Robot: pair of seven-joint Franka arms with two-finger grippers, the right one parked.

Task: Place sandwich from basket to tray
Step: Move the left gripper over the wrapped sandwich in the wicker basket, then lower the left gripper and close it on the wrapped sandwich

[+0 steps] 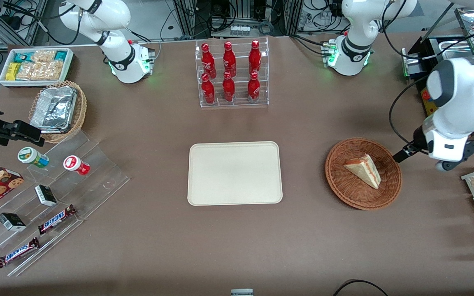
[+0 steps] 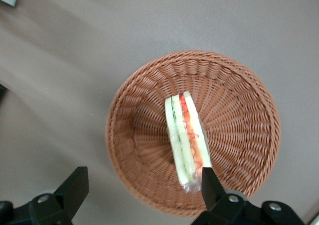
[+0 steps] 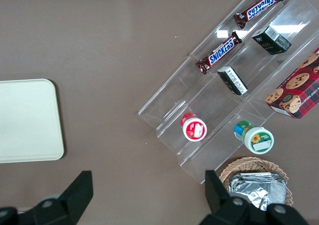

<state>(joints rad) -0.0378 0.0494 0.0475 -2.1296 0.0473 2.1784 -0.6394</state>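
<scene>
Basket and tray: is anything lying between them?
No. In the front view only bare table separates the basket from the tray; the open tool hangs beside the basket.

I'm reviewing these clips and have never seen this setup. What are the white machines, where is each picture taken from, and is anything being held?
The white machines are two robot arms bolted to a brown table. One picture looks down from the front; the other two come from cameras on each arm's wrist. The working arm's claw hangs open above the round reddish-brown wicker basket, holding nothing. In the basket lies the triangular pale-bread sandwich, its red and green filling showing. The flat cream rectangular tray sits beside the basket, toward the parked arm's end. Red bottles in a clear rack stand farther from the front camera.
</scene>
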